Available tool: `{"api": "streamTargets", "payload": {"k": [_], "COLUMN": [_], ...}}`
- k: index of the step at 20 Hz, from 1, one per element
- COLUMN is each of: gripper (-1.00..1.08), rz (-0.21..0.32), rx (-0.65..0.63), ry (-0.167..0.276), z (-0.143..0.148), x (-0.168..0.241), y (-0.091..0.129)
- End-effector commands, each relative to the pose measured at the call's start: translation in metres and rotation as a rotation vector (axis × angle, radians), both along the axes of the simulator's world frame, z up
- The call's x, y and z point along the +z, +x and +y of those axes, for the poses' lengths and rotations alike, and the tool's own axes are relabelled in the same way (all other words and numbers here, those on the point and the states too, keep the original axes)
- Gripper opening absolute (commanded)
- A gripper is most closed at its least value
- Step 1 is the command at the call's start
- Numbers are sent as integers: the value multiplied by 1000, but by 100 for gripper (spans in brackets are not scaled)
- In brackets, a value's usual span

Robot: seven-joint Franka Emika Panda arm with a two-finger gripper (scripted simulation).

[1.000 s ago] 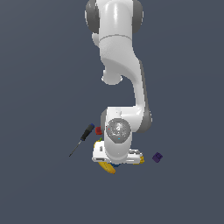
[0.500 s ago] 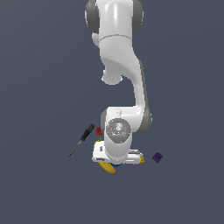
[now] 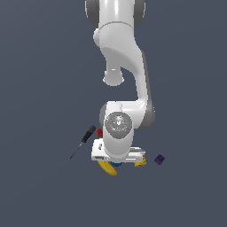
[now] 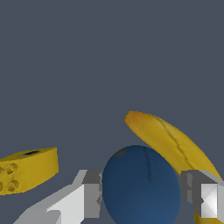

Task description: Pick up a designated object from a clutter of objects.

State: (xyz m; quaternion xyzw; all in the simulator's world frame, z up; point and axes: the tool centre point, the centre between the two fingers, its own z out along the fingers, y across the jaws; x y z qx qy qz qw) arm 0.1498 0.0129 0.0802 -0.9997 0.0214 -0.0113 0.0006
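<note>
In the wrist view the small blue ball [image 4: 141, 186] sits between my two fingers, and both pads look pressed against its sides. My gripper [image 4: 142, 194] is low over the clutter. In the exterior view the gripper [image 3: 116, 160] hangs under the white hand, and only a sliver of the ball [image 3: 116, 164] shows beneath it. The yellow banana [image 4: 168, 142] lies right beside the ball, touching or nearly touching it; in the exterior view the banana [image 3: 107, 169] pokes out below the hand.
A small yellow block [image 4: 27, 169] lies on the other side of the gripper, also in the exterior view [image 3: 140, 162]. A purple cube [image 3: 159, 159] sits toward the exterior view's right. A black-and-blue screwdriver [image 3: 83, 141] and a red item [image 3: 99, 132] lie toward its left.
</note>
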Motion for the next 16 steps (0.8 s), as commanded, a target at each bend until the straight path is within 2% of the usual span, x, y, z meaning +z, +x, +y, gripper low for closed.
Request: {"api": "streamTargets", "payload": {"k": [1,16], "gripper": [-100,-100], "rz": [-1,12], "rx": [0,0], "ry": [0,0], "z": [-3,-27], "x": [19,183], "y": [-1,-12]}}
